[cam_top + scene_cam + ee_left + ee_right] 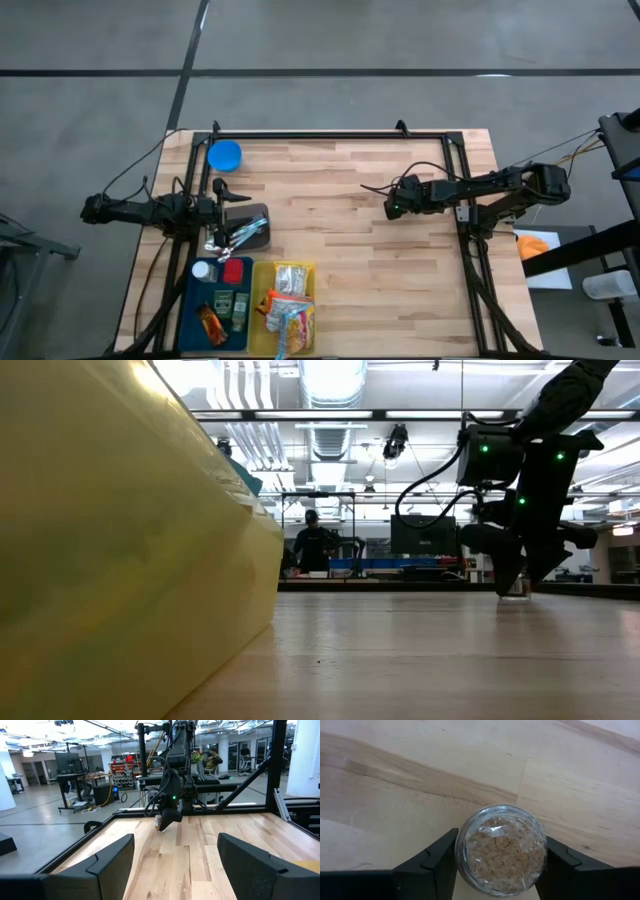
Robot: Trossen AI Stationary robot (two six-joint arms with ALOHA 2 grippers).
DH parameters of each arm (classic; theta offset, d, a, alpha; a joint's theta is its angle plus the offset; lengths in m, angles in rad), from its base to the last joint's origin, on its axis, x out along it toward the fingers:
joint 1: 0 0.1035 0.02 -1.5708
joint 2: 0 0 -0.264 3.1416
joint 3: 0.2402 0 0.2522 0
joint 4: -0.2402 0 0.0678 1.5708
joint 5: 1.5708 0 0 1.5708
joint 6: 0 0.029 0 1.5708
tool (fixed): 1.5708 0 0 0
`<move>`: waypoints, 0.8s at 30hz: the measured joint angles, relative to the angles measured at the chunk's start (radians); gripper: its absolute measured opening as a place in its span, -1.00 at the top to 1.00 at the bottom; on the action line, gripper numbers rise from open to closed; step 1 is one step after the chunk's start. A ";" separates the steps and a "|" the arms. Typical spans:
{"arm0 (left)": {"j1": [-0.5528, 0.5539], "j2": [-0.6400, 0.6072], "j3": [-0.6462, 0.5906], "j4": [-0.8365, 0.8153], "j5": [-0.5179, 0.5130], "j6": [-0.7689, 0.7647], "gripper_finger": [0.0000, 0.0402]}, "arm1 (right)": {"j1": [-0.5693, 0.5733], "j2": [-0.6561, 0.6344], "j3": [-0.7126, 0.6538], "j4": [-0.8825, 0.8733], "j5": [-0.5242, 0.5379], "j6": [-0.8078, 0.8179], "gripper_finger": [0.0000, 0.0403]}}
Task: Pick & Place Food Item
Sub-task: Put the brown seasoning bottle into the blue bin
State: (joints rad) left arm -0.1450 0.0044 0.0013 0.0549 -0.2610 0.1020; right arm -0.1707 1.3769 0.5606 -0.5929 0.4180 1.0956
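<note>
A small clear jar [501, 851] of brown crumbs, sealed with clear film on top, stands upright on the wooden table [340, 260], right of the middle. My right gripper [500, 855] reaches down over it from the table's right side and is shut on it. The low view shows the jar [516, 588] under that gripper [520, 575], and the left wrist view shows the jar [158, 823] far across the table. My left gripper [175, 865] waits level and open at the table's left edge [232, 236], holding nothing. My right gripper pinches the jar's round side wall [461, 851] between its two fingers [437, 855], one on each opposite side. The fingers come from above, slanting steeply down from the table's right side. The jar stands upright with its bottom on the table.
A blue bin [190, 315] and a yellow bin [256, 330] with packaged food stand at the near left; the yellow wall [120, 560] fills the low view's left. A blue round bowl stands far left. A person [312, 542] stands in the room behind.
</note>
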 joint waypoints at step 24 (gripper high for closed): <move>0.000 0.000 0.000 0.000 0.000 0.002 -0.43 | 0.020 -0.006 0.012 0.190 -0.011 -0.049 0.01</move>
State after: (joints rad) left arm -0.1449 0.0044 0.0013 0.0547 -0.2608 0.1040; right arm -0.1504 1.3713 0.5727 -0.4028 0.4072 1.0470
